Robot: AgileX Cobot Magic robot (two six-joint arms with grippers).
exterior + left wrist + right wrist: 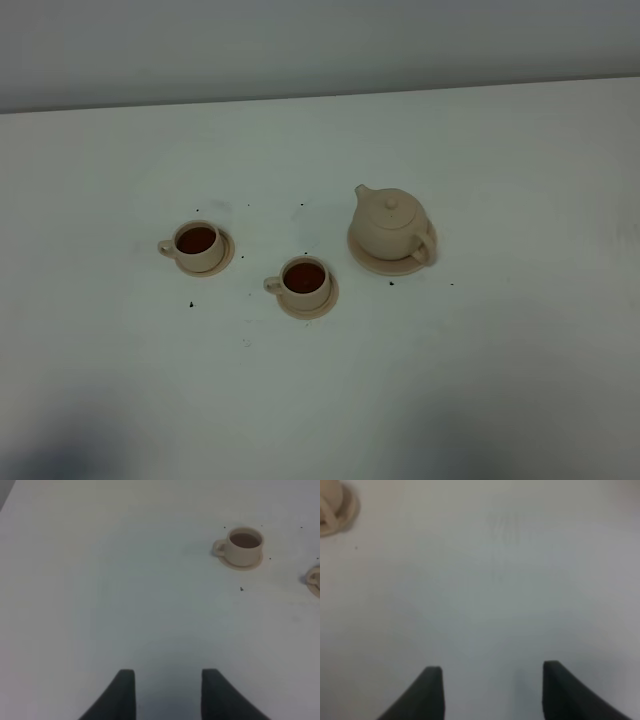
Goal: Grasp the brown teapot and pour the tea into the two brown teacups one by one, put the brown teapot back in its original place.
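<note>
The brown teapot [391, 225] stands upright on its wide saucer, the original place [366, 253], right of centre on the white table. The two brown teacups stand on their small saucers, both holding dark tea: one at the left [198, 246], one nearer the middle [304, 281]. The left cup also shows in the left wrist view [243, 545], with an edge of the other cup's saucer [315, 580]. My left gripper [167, 677] is open and empty over bare table. My right gripper [487, 675] is open and empty; the teapot's edge [332, 505] shows far off. Neither gripper shows in the exterior high view.
The white table [500, 380] runs to a grey wall at the back. Small dark specks [190, 303] lie scattered around the cups and teapot.
</note>
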